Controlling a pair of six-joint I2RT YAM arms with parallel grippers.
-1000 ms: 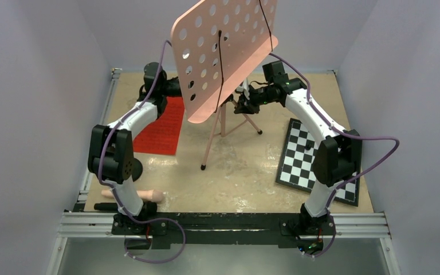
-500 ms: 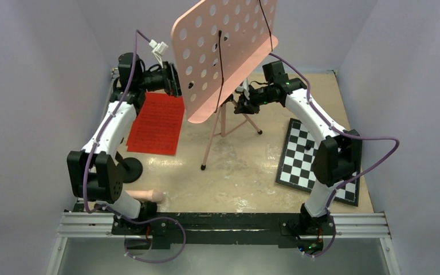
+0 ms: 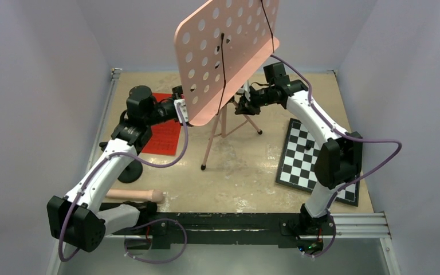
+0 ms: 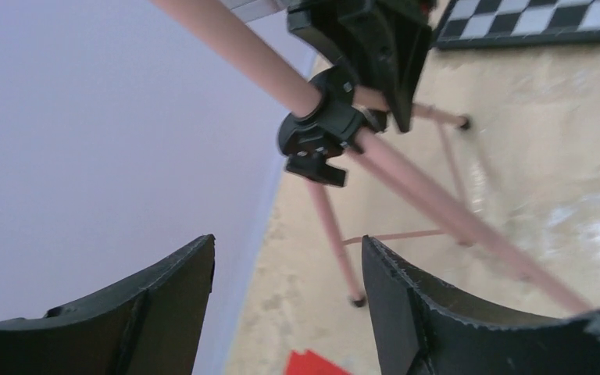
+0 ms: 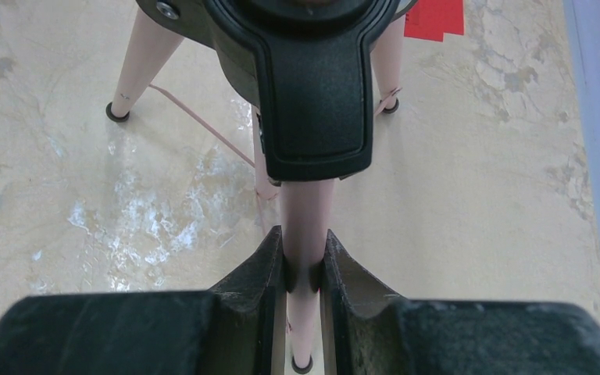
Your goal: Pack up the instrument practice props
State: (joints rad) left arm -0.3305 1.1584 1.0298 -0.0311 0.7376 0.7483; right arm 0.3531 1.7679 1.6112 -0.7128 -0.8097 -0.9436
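R gripper (image 5: 305, 254) is pinching a pink music stand leg (image 5: 306, 207). L gripper (image 4: 285, 254) is gaping wide, w/ the pole's black collar (image 4: 320, 133) lying just ahead, pole axis slanting.

One pink music stand (image 3: 229, 51) rises at upper centre of the overhead frame on three legs (image 5: 137, 62). The right wrist view shows each leg ending in a black foot. Two black cords (image 3: 222, 63) run down the stand's perforated desk. One spread of red sheet music (image 3: 166, 134) lies at centre left; its separate pages cannot be counted. One pink rod (image 3: 140, 196) and one round black base (image 3: 129, 172) sit at lower left, and one checkerboard (image 3: 312, 160) at right. There are two robot arms, one at left (image 3: 100, 171) and one at right (image 3: 315, 117).
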